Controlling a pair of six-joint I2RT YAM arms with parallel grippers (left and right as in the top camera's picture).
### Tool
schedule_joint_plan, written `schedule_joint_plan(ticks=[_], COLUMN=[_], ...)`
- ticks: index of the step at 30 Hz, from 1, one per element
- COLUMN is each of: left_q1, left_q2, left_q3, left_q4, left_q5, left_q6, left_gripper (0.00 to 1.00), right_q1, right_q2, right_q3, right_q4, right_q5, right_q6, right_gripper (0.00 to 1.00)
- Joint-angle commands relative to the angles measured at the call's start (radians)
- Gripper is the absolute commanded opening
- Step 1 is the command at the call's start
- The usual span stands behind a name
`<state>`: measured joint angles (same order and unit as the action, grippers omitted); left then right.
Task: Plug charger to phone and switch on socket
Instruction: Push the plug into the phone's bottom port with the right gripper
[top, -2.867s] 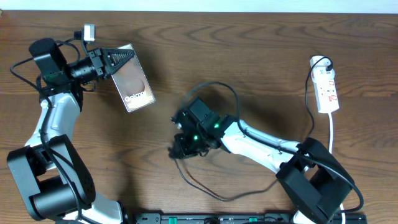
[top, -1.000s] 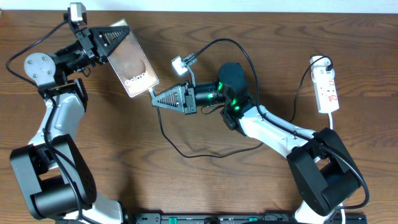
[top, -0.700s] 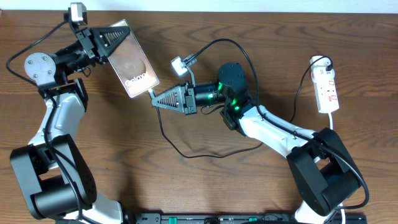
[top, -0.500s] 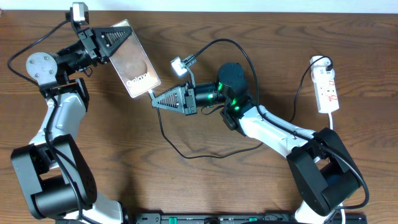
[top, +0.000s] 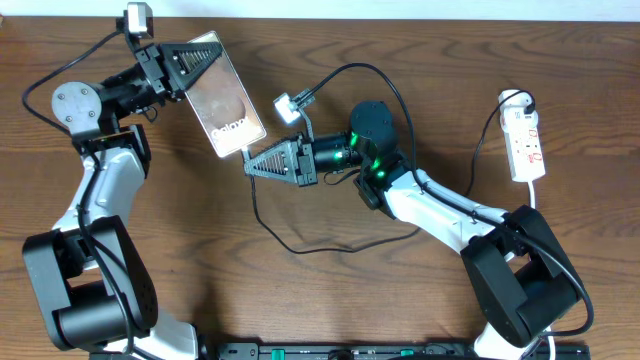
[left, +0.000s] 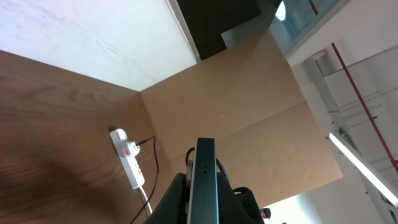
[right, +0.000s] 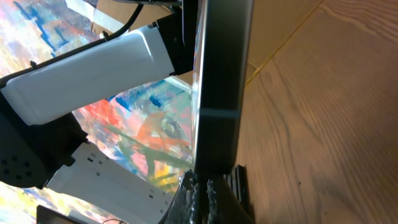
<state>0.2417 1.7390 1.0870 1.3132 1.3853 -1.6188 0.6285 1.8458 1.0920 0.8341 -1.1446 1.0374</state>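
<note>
My left gripper (top: 200, 62) is shut on the top end of the phone (top: 228, 108), a shiny brownish slab held tilted above the table at the upper left. In the left wrist view the phone (left: 204, 177) shows edge-on between the fingers (left: 204, 202). My right gripper (top: 249, 164) points left, its tip just below the phone's lower end, shut on the charger's plug. The charger's thin black cable (top: 300, 250) hangs from it and loops over the table. In the right wrist view the phone's dark end (right: 217, 93) stands right above the shut fingers (right: 203, 186). The socket (top: 525, 142) lies at the far right.
The socket (left: 128, 165) also shows far off in the left wrist view, with its white cord running toward the near edge (top: 533, 215). A thicker black cable arcs over my right arm (top: 350, 68). The wooden table (top: 180, 260) is bare at the lower middle.
My right gripper rose from the table's middle with the plug and reached toward the phone. In the last second the left arm shifted the phone slightly right, closer to the plug.
</note>
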Motion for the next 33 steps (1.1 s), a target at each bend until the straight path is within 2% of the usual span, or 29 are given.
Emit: schedule_joint_plan(ticks=[1, 14, 33], left_q1=[-0.012, -0.012, -0.012], left_q2=[-0.015, -0.015, -0.015], left_q3=[0.020, 0.020, 0.020], left_q4=[0.013, 0.013, 0.013], left_q5=[0.021, 0.180, 0.172], left_q6=[0.006, 0.025, 0.024], left_gripper=[0.07, 0.07, 0.07], right_q1=[0.002, 0.000, 0.000], right_q2=[0.006, 0.006, 0.006], right_q3=[0.003, 0.003, 0.003], right_q4=[0.002, -0.047, -0.041], right_q5=[0.036, 0.035, 0.156], right_q6=[-0.016, -0.048, -0.047], right_gripper=[0.01, 0.01, 0.01])
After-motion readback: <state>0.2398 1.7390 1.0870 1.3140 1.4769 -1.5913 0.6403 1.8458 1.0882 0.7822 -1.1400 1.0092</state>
